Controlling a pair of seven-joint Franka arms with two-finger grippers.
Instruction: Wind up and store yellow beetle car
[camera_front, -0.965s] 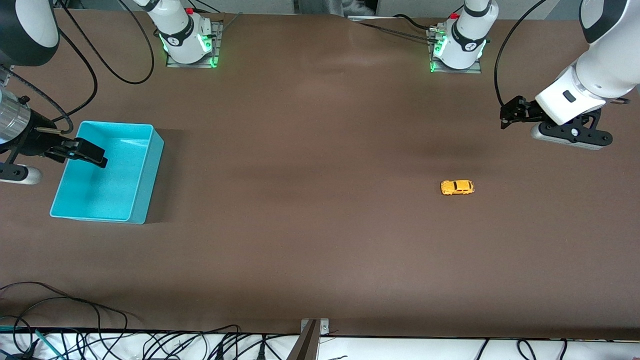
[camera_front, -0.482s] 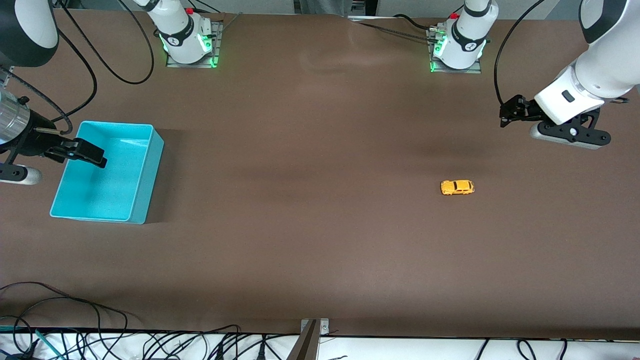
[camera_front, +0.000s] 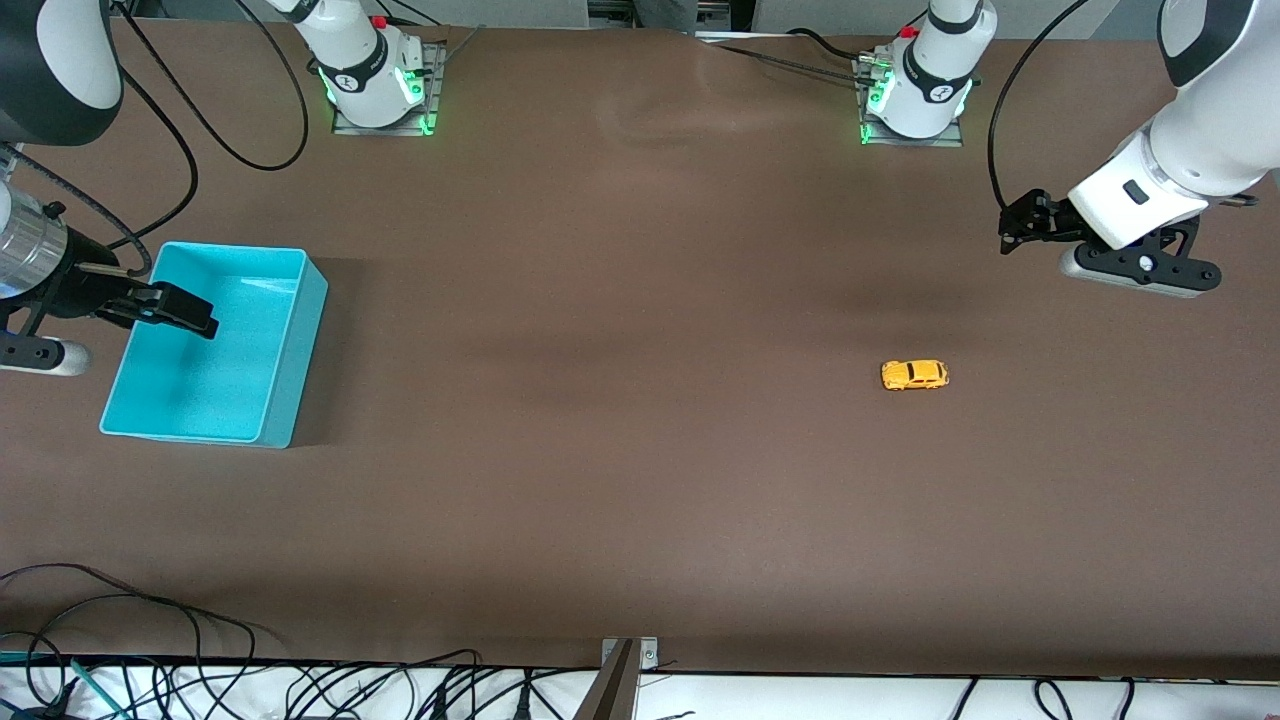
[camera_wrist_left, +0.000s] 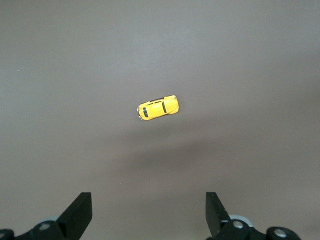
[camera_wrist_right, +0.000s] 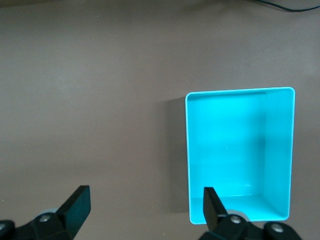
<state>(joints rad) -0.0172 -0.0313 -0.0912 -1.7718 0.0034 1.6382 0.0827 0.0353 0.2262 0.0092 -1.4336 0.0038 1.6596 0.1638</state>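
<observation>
So far nothing of the task is showing as done.

Front view: the yellow beetle car (camera_front: 914, 374) is sitting on its wheels on the bare counter (camera_front: 620, 420), toward the left arm's end, untouched and well apart from the teal bin (camera_front: 212, 345), which is resting at the right arm's end. The left gripper (camera_front: 1035, 228) is hanging over the counter with nothing between its fingers, not yet above the car. The right gripper (camera_front: 160, 305) is hovering over the bin's edge, also carrying nothing; this arm is waiting.

Left wrist view: the car (camera_wrist_left: 158, 107) is lying alone on the counter, clear of both fingers (camera_wrist_left: 80, 214), which are standing wide apart. No contact is being made.

Right wrist view: the bin (camera_wrist_right: 239, 155) is showing an empty floor, with the right gripper's fingers (camera_wrist_right: 77, 204) spread wide above the counter and the bin's rim.

Judgement: the job is standing at its very start. Reaching, grasping, winding up and dropping the car into the bin are all remaining.
</observation>
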